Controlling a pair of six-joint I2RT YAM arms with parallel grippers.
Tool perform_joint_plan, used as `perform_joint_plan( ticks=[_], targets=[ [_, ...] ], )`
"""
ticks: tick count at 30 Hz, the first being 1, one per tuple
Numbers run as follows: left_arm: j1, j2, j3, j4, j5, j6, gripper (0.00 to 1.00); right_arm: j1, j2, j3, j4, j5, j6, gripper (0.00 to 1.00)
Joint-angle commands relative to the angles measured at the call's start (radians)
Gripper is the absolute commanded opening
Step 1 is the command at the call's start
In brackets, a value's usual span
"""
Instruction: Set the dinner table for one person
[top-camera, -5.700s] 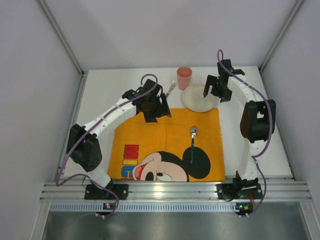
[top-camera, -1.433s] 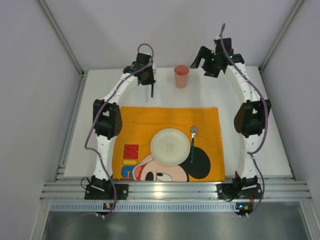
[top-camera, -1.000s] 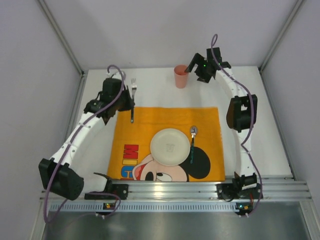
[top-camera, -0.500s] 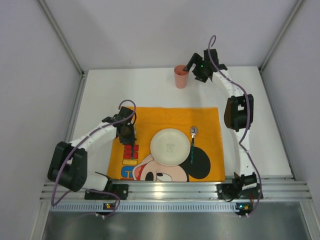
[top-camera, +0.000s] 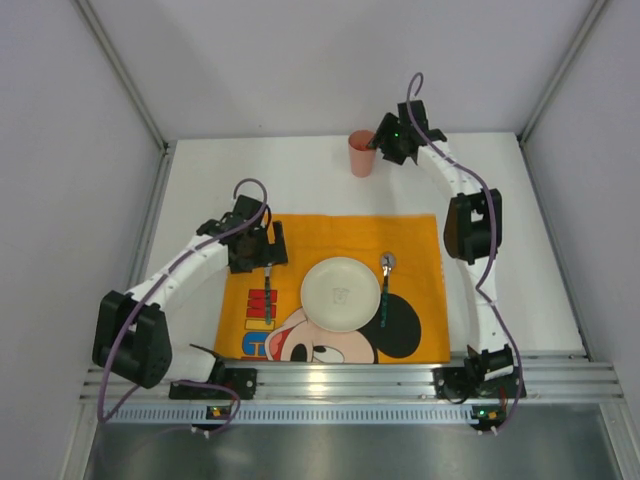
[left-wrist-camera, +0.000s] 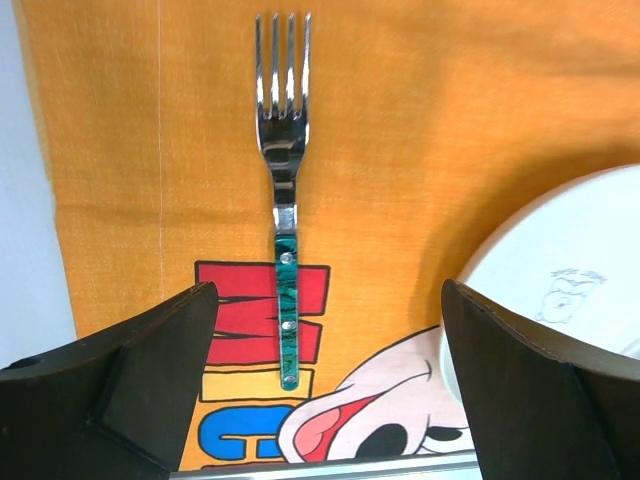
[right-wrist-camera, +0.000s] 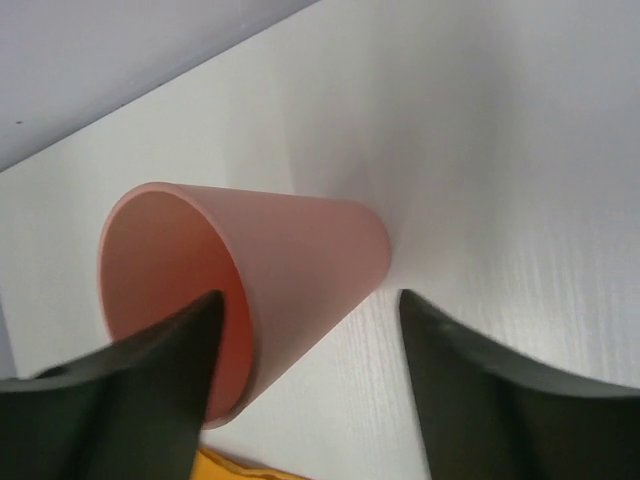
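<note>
The white dinner table (top-camera: 195, 190) carries an orange mouse placemat (top-camera: 410, 235). On the mat lie a white plate (top-camera: 341, 293), a green-handled spoon (top-camera: 384, 288) to its right and a green-handled fork (top-camera: 267, 297) to its left. My left gripper (top-camera: 262, 247) is open and empty just behind the fork; in the left wrist view the fork (left-wrist-camera: 283, 190) lies free between and ahead of the gripper's (left-wrist-camera: 328, 290) jaws. A pink cup (top-camera: 360, 153) stands at the back. My right gripper (top-camera: 385, 142) is open at its rim; in the right wrist view one finger (right-wrist-camera: 130, 390) sits in the cup's (right-wrist-camera: 290, 255) mouth, the other outside.
Grey walls close in the table at the back and both sides. A metal rail (top-camera: 340, 378) with both arm bases runs along the near edge. White tabletop shows left and right of the mat and around the cup (right-wrist-camera: 480, 150).
The plate was moved onto the mat. My left gripper carried the fork from the back to the mat's left side, let go and drew back. My right gripper closed in on the cup.
</note>
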Motion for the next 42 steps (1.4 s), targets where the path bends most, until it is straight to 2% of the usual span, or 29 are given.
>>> perform_joint_plan(
  ticks=[1, 2, 4, 5, 10, 11, 17, 20, 21, 23, 24, 26, 27, 31, 34, 42],
  targets=[
    [-0.003, -0.039, 0.066, -0.039, -0.003, 0.000, 0.98, 0.012, 0.010, 0.030, -0.031, 0.069, -0.001, 0.58],
    [-0.003, -0.039, 0.073, -0.040, -0.005, 0.005, 0.98, 0.011, 0.009, 0.033, -0.043, 0.089, 0.002, 0.27],
    [-0.003, -0.034, 0.097, -0.045, -0.008, 0.011, 0.98, 0.012, -0.004, 0.031, -0.069, 0.097, -0.002, 0.03],
    [-0.003, -0.031, 0.106, -0.049, -0.009, 0.016, 0.98, 0.012, -0.011, 0.031, -0.074, 0.095, -0.007, 0.00],
    [-0.003, -0.022, 0.158, -0.051, -0.029, 0.046, 0.98, -0.008, -0.142, 0.064, -0.073, 0.083, -0.100, 0.00],
    [-0.003, -0.020, 0.169, -0.051, -0.035, 0.056, 0.98, -0.024, -0.209, 0.061, -0.073, 0.083, -0.111, 0.00],
    [-0.003, 0.000, 0.266, -0.068, -0.071, 0.095, 0.98, -0.049, -0.546, -0.123, -0.167, 0.164, -0.222, 0.00],
    [-0.003, 0.007, 0.284, -0.068, -0.078, 0.100, 0.98, -0.044, -0.702, -0.327, -0.267, 0.194, -0.235, 0.00],
    [-0.003, 0.012, 0.287, -0.065, -0.078, 0.100, 0.98, -0.043, -0.744, -0.463, -0.289, 0.198, -0.228, 0.00],
    [-0.003, 0.017, 0.294, -0.065, -0.068, 0.097, 0.98, -0.041, -0.850, -0.606, -0.287, 0.206, -0.209, 0.00],
    [-0.005, 0.020, 0.300, -0.069, -0.063, 0.094, 0.98, -0.040, -0.881, -0.737, -0.278, 0.212, -0.203, 0.00],
    [-0.005, 0.017, 0.303, -0.071, -0.052, 0.086, 0.98, -0.040, -0.944, -0.850, -0.238, 0.218, -0.183, 0.00],
    [-0.008, 0.009, 0.303, -0.071, -0.048, 0.082, 0.98, -0.040, -0.956, -0.942, -0.220, 0.212, -0.182, 0.00],
    [-0.013, -0.012, 0.301, -0.079, -0.038, 0.054, 0.98, -0.038, -0.978, -1.068, -0.113, 0.206, -0.185, 0.00],
    [-0.025, -0.034, 0.298, -0.097, -0.043, 0.036, 0.98, -0.038, -0.937, -1.070, -0.062, 0.230, -0.202, 0.00],
    [-0.066, -0.106, 0.274, -0.143, -0.091, -0.007, 0.98, -0.038, -0.877, -1.010, -0.056, 0.286, -0.235, 0.00]
  ],
)
